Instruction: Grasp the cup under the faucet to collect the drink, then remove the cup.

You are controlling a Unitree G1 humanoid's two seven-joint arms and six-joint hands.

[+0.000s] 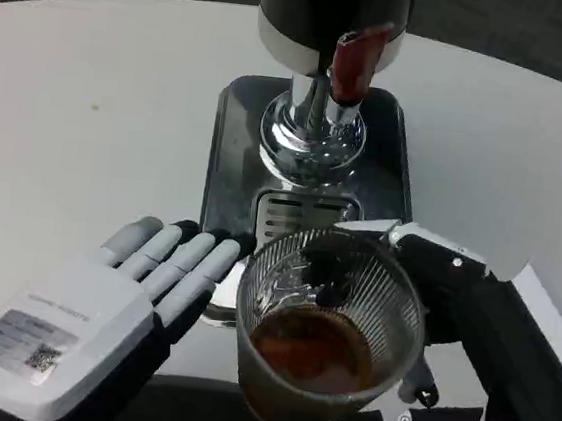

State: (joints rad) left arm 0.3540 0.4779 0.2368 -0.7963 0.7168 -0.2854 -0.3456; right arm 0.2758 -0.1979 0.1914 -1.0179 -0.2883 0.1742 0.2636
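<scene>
The right hand grips the cup, fingers wrapped around its ribbed glass wall: one white finger curves along the rim at 1 o'clock, and another lies under the base at 5 o'clock. The cup sits low in the head view, just toward 6 o'clock from the faucet, over the near edge of the drip tray. It stands upright and holds a dark brown drink that fills roughly its lower third. The cup's base is clear of the tray and table.

The left hand lies at 9 o'clock from the cup, palm down, white back up, fingers straight and side by side, pointing toward 1 o'clock. It holds nothing; its fingertips reach close to the cup's wall at the tray's near left corner, but contact cannot be made out.

The dispenser stands at 12 o'clock, a dark body with a pale band, a red tap lever tilted on its front and the chrome faucet beneath it over the tray's slotted grate. The dispenser and tray rest on the white table.
</scene>
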